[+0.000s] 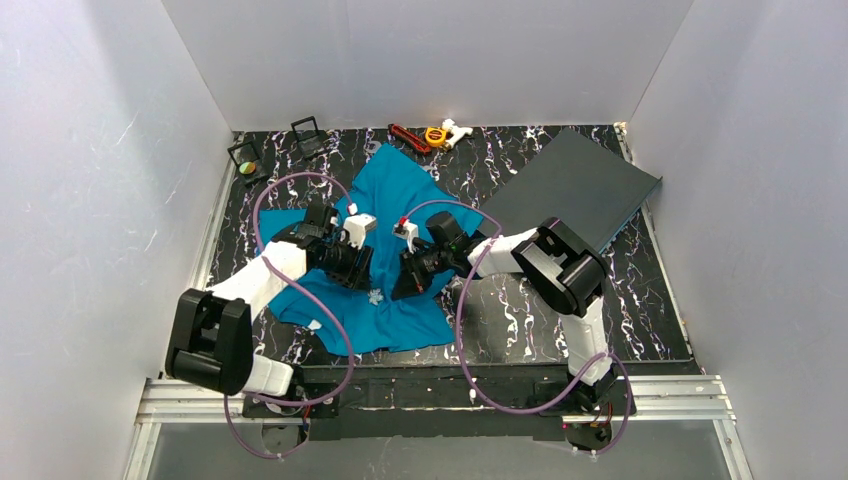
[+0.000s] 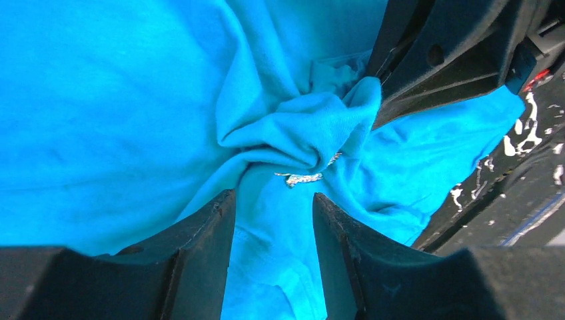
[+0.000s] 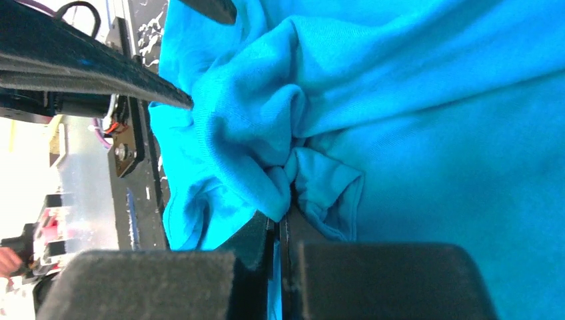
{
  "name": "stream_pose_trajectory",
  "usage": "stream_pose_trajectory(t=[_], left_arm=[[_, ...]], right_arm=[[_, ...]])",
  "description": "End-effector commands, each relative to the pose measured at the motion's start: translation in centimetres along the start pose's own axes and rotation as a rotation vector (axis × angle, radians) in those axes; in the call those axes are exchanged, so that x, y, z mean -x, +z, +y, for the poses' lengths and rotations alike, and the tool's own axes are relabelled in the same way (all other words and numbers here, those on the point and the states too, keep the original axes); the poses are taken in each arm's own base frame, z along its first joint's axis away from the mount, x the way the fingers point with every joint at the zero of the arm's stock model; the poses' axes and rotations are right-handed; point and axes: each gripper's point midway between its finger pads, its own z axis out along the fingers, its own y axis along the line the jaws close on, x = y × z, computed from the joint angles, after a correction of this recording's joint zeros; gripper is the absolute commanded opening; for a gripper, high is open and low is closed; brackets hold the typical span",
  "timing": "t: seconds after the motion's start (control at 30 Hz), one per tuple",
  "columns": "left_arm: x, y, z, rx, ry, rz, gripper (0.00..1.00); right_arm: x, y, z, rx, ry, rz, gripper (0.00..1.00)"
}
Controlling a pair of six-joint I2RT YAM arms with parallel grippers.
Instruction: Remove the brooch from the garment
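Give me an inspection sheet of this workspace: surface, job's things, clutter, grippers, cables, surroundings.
Surface: black tabletop with white marbling.
Job's things: teal garment lies mid-table, bunched between the arms; silvery brooch sits on the cloth, in its folds.
Clutter: dark grey board far right; two small black frames far left; red, orange and white bits at the far edge.
Grippers: left gripper open, straddling cloth near the brooch; right gripper shut on a pinch of garment.
Cables: purple cables loop from both arms, one over the garment.
Surroundings: white walls on three sides; metal rail along the near edge.
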Motion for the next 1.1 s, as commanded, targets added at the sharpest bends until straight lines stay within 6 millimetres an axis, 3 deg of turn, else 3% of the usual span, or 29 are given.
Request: stream_pose_trajectory(t=[0.0,0.3,0.57,0.8,0.93,1.07], left_arm=[[-0.2,-0.6,-0.5,0.045,0.131,0.001,0.45],[0.0,1.3,-2.2,0.098,0.194,0.032,0.60],[-0.4,2.6,-2.3,0.142,0.273,0.070,0.58],[-2.4,0.8,-4.1,-0.044,0.521,0.132,0.57],[-2.3,-0.8,-5.3,-0.189,0.611,0.117,0.54],[-2.2,-1.5,-6.5,-0.312,0.724,0.091,0.42]], right_arm=[[-4.4,0.4,-1.2,0.005,0.150,0.088,0.01],[-5.1,0.2,-1.7,0.013,0.212,0.089,0.01],[-5.8,0.2,-2.4,-0.014,0.223,0.106,0.01],[-6.9,-0.7,-4.2,-0.100,0.195,0.163,0.01],[-7.6,-1.4,-4.9,-0.154,0.167,0.208,0.01],[-8.0,-1.9,-5.4,-0.194,0.144,0.230,0.01]])
